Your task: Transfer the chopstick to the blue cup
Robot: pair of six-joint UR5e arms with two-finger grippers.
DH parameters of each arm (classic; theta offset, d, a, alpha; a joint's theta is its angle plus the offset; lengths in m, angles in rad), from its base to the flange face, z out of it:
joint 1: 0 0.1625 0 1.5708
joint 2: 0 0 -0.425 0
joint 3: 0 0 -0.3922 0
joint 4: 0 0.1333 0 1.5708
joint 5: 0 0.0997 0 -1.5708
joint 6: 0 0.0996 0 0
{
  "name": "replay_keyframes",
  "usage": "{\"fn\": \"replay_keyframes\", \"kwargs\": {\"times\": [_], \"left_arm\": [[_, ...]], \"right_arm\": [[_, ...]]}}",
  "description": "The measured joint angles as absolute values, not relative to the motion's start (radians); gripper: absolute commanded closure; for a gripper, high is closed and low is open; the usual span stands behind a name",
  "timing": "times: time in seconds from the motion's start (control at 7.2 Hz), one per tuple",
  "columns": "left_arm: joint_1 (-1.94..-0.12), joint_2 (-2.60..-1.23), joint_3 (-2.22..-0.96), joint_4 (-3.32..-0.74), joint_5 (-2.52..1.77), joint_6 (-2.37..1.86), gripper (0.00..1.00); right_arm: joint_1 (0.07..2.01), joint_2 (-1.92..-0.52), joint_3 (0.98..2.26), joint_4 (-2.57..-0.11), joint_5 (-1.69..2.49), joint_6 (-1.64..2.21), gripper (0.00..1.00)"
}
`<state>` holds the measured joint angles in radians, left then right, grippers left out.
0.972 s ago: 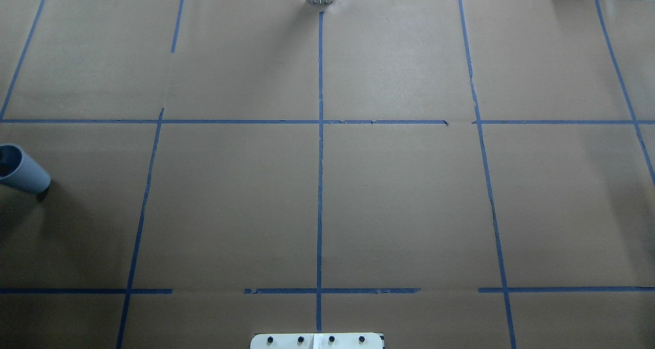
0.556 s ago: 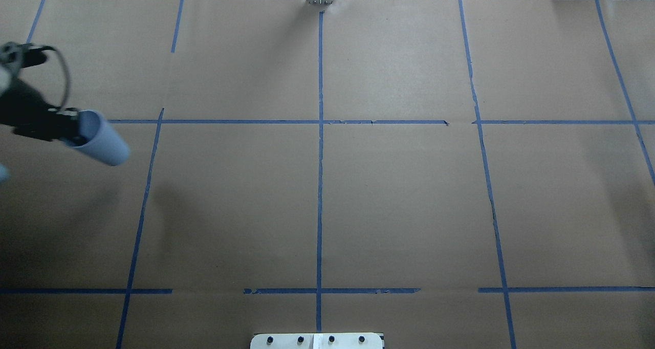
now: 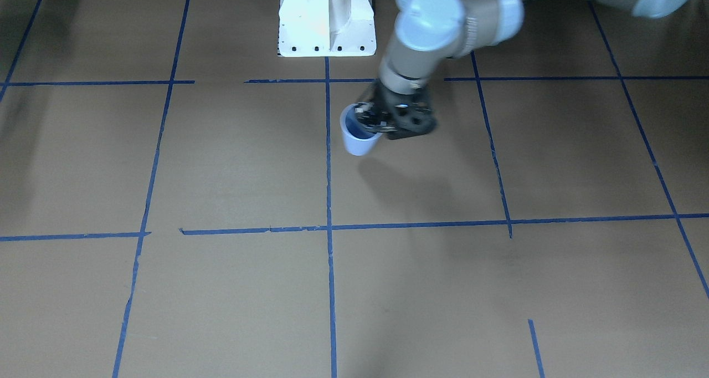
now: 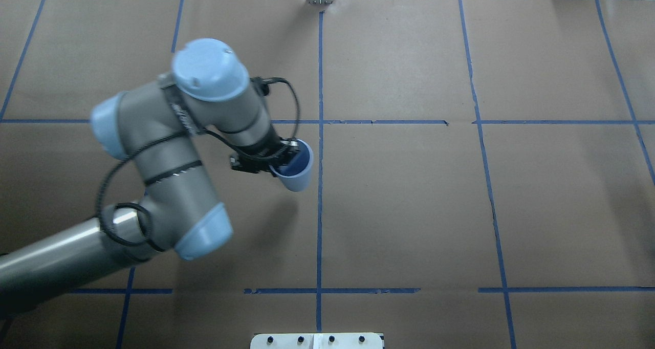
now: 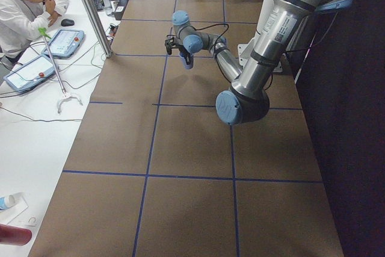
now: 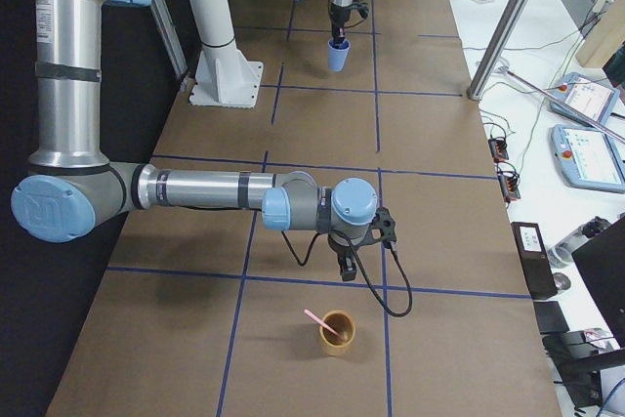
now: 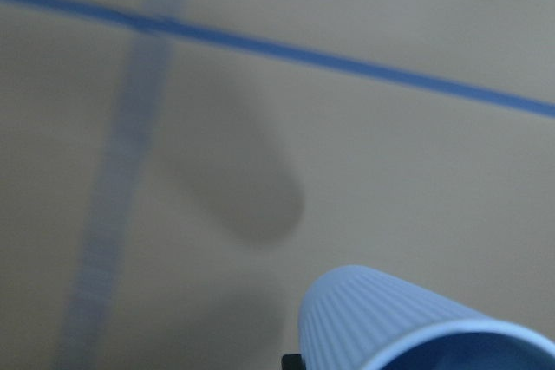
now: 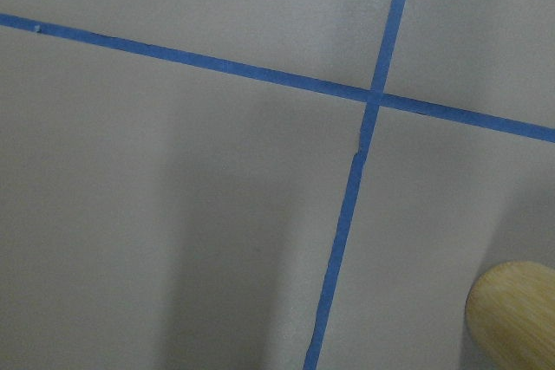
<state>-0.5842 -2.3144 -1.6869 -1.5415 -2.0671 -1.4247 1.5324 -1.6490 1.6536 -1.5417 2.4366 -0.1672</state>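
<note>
My left gripper (image 4: 285, 159) is shut on the rim of the blue cup (image 4: 297, 177) and holds it upright above the table beside the centre tape line. The cup also shows in the front view (image 3: 359, 139), the left wrist view (image 7: 390, 327) and the right side view (image 6: 338, 56). The pink chopstick (image 6: 317, 320) leans in a tan wooden cup (image 6: 338, 334) at the table's right end. My right gripper (image 6: 345, 269) hangs just beside that cup; I cannot tell whether it is open or shut. The wooden cup's edge shows in the right wrist view (image 8: 513, 311).
The white robot base plate (image 3: 327, 34) stands at the table's near edge. Blue tape lines (image 4: 320, 211) grid the brown paper. An operators' white desk (image 5: 36, 118) with tablets and a metal post (image 5: 90, 10) runs along the far side.
The left arm has swept in from the far left edge of the overhead view, carrying the blue cup right to the centre tape line.
</note>
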Motion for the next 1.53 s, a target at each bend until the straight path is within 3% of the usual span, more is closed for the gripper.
{"fn": "replay_keyframes", "kwargs": {"times": [0.42, 1.11, 1.25, 1.39, 1.53], "left_arm": [[-0.537, -2.418, -1.578, -1.541, -1.992, -1.442, 1.0], [-0.495, -2.408, -1.518, -1.618, -1.914, -1.421, 0.92], [-0.495, -2.404, -1.52, -1.618, -1.913, -1.42, 0.75], [-0.495, -2.398, -1.523, -1.619, -1.913, -1.419, 0.33], [-0.495, -2.393, -1.525, -1.62, -1.913, -1.42, 0.0]], "right_arm": [[1.532, -1.649, 1.654, -1.542, 2.446, -0.167, 0.0], [1.53, -1.649, 1.656, -1.536, 2.45, -0.167, 0.0], [1.531, -1.649, 1.657, -1.536, 2.452, -0.167, 0.0], [1.531, -1.649, 1.659, -1.536, 2.453, -0.167, 0.0], [1.531, -1.649, 1.66, -1.536, 2.454, -0.167, 0.0]]}}
